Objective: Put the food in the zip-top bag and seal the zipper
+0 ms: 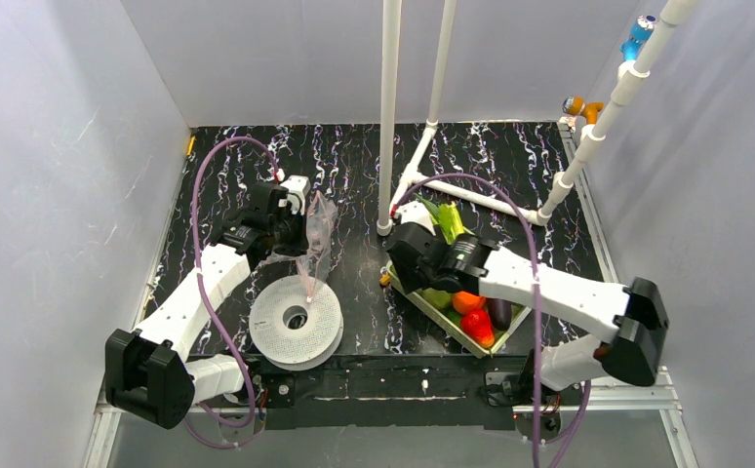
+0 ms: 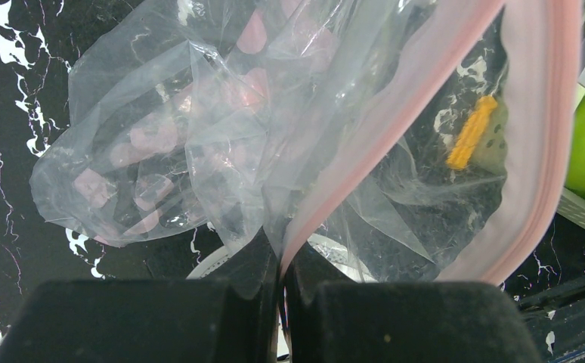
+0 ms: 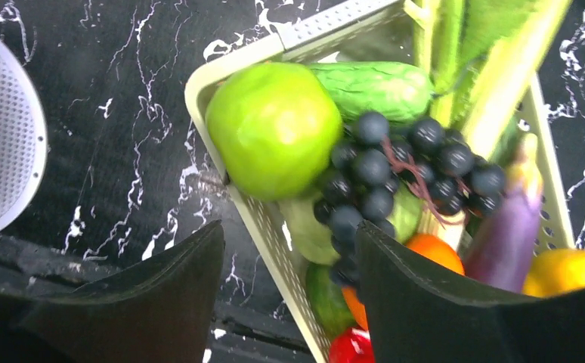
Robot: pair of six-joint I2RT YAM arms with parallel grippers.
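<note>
The clear zip-top bag point(image 1: 317, 242) hangs from my left gripper point(image 1: 300, 213) above the white spool point(image 1: 296, 320). In the left wrist view the left gripper point(image 2: 282, 261) is shut on the bag's edge right at the pinkish zipper point(image 2: 395, 113), and the bag's mouth gapes. The food lies in a pale green tray point(image 3: 233, 72): green apple point(image 3: 274, 128), dark grapes point(image 3: 403, 166), cucumber point(image 3: 372, 87), leeks point(image 3: 471, 60), purple eggplant point(image 3: 505, 234), orange point(image 3: 433, 253), yellow pear point(image 3: 569, 272), red piece point(image 3: 350, 348). My right gripper point(image 3: 289, 257) is open, hovering well above the tray, holding nothing.
White pipe posts point(image 1: 389, 117) rise behind the tray point(image 1: 518, 327), with a pipe foot on the table beside the leeks point(image 1: 449, 222). A small orange piece point(image 1: 384, 280) lies on the black marbled table left of the tray. Grey walls close in on both sides.
</note>
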